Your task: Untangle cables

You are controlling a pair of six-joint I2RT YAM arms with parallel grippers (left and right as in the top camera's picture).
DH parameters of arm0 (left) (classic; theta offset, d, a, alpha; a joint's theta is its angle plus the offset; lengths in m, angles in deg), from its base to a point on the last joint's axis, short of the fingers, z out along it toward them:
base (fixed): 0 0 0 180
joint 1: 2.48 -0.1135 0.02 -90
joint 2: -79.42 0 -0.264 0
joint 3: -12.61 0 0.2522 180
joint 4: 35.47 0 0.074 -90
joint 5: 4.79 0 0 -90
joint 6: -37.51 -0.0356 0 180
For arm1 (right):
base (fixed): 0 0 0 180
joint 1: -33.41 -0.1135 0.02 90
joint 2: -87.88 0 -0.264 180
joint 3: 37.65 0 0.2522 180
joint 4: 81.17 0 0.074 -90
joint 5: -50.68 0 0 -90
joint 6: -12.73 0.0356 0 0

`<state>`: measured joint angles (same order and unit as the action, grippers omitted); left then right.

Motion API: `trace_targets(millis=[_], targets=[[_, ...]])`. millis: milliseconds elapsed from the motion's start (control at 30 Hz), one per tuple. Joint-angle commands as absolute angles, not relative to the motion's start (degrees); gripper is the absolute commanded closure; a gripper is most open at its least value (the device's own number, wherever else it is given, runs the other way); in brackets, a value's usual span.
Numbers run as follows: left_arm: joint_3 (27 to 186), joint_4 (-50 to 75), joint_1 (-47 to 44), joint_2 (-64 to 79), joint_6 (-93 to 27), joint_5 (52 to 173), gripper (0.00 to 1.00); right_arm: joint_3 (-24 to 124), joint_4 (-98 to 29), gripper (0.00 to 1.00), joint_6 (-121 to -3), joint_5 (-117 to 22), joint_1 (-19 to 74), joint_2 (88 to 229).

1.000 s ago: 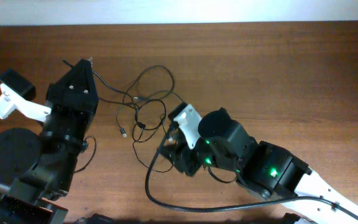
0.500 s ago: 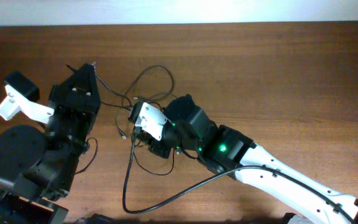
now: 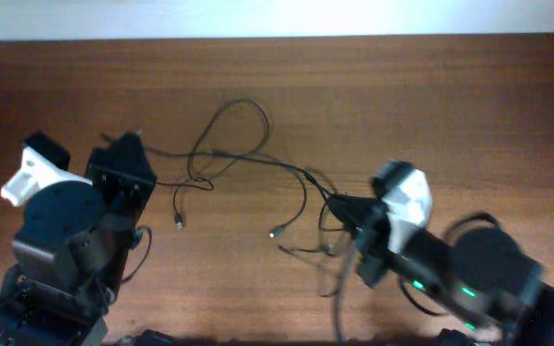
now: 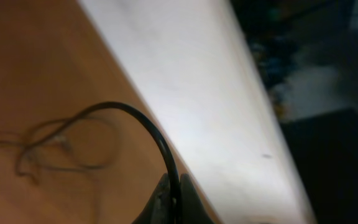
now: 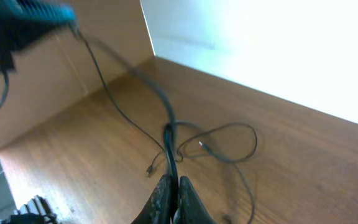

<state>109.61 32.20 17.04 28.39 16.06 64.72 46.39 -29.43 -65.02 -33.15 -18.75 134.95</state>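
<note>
The cables (image 3: 221, 156) are thin black cords spread over the middle of the wooden table (image 3: 469, 106). One strand runs taut between both grippers, with loose loops (image 3: 234, 120) behind it. A silvery plug (image 3: 275, 232) and a dark plug end (image 3: 179, 223) lie in front. My left gripper (image 3: 135, 140) at the left is shut on a black cable (image 4: 151, 127) that arcs up from its fingers (image 4: 164, 200). My right gripper (image 3: 339, 204) is shut on a cable (image 5: 168, 134), which climbs away from its fingertips (image 5: 161, 190) towards the left arm (image 5: 23, 22).
A thicker black robot cable (image 3: 339, 293) hangs off the front edge beside the right arm. A white wall (image 3: 277, 17) runs along the table's back edge. A brown cardboard panel (image 5: 61, 81) stands at the table's left end.
My right gripper has shut on a cable and pulled back to the right, stretching the tangle out across the table. The left arm has shifted slightly down, still gripping.
</note>
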Motion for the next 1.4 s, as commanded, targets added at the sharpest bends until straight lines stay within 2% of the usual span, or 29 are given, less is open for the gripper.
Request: trace_targets(millis=[0,167,233,267,300,333,400,433,467,500,533,567,633,667,733,800,867,933,967,1033,1067,1133,1267,1367], targets=[[109.66,37.68,16.85,27.45,15.85,59.87,1.00,46.93,-30.96,0.96,-64.34,-34.87,-18.64,126.38],[109.66,40.07,16.85,17.70,15.63,79.96,1.00,46.91,-35.77,0.96,-66.99,-34.81,-18.64,125.95],[109.66,32.98,16.85,13.24,15.58,88.50,1.00,46.91,-34.13,0.96,-68.04,-44.40,-18.64,128.35],[109.66,27.63,16.85,12.06,15.47,89.99,1.00,46.91,-31.12,0.96,-71.60,-44.18,-18.64,130.14],[109.66,23.30,16.85,12.00,13.75,89.97,1.00,46.91,-26.42,0.96,-72.58,-37.34,-18.64,132.02],[109.68,16.55,16.85,13.07,8.50,90.40,1.00,46.91,-18.79,0.96,-72.24,-23.05,-18.64,134.58],[109.68,7.78,16.85,16.70,-4.00,90.36,1.00,46.91,-7.56,0.96,-55.16,4.32,-18.53,138.69],[109.68,4.83,16.85,18.99,-8.90,90.38,1.00,46.91,-2.22,0.90,-44.91,10.98,-17.59,140.04],[109.68,3.65,16.85,21.29,-11.87,90.36,1.00,46.91,-2.62,0.55,-43.06,8.43,-16.41,140.76],[109.68,3.59,16.85,22.80,-13.73,90.32,1.00,46.91,-5.50,0.34,-43.10,2.13,-16.32,141.60],[109.68,3.43,16.85,23.21,-14.62,89.84,1.00,46.91,-9.37,0.20,-43.10,-9.41,-16.35,141.99],[109.68,3.37,16.85,23.19,-14.64,89.27,1.00,46.89,-11.69,0.18,-43.12,-17.43,-16.35,141.99],[109.68,2.25,16.85,23.19,-14.67,85.31,1.00,46.80,-13.57,0.16,-44.52,-24.80,-16.39,144.24],[109.68,-0.33,16.85,23.21,-14.64,85.25,1.00,46.80,-14.66,0.13,-49.55,-30.72,-16.39,146.62],[109.68,-3.89,16.85,23.28,-14.64,84.44,1.00,46.80,-18.48,0.20,-64.74,-44.93,-16.39,152.83],[109.72,-3.93,16.85,25.18,-19.12,67.54,1.00,46.80,-19.95,0.20,-64.85,-44.66,-16.37,158.71],[109.72,-0.33,16.85,26.42,-26.99,43.02,1.00,46.80,-19.99,0.20,-64.87,-43.51,-16.37,164.15],[109.70,8.26,16.85,25.22,-27.08,24.59,1.00,46.80,-21.00,0.20,-64.87,-43.44,-16.39,170.62],[109.70,10.89,16.85,24.28,-27.08,20.42,1.00,46.80,-21.35,0.19,-65.37,-43.70,-16.39,172.54],[109.70,16.81,16.83,20.41,-22.05,5.03,1.00,46.80,-23.97,0.19,-73.92,-46.22,-16.45,179.32],[109.70,20.15,16.83,17.68,-18.95,5.62,1.00,46.80,-27.62,0.15,-75.73,-46.24,-16.32,183.17],[109.70,23.54,16.85,14.16,-18.14,10.89,1.00,46.80,-35.31,0.00,-84.34,-46.19,-16.32,188.28],[109.70,29.86,16.83,9.53,-14.19,14.06,1.00,46.80,-47.33,0.02,-91.75,-32.99,-16.17,196.74],[109.70,35.61,13.98,9.51,-9.29,20.83,1.00,46.80,-52.60,0.02,-93.50,-33.63,-11.84,200.17]])
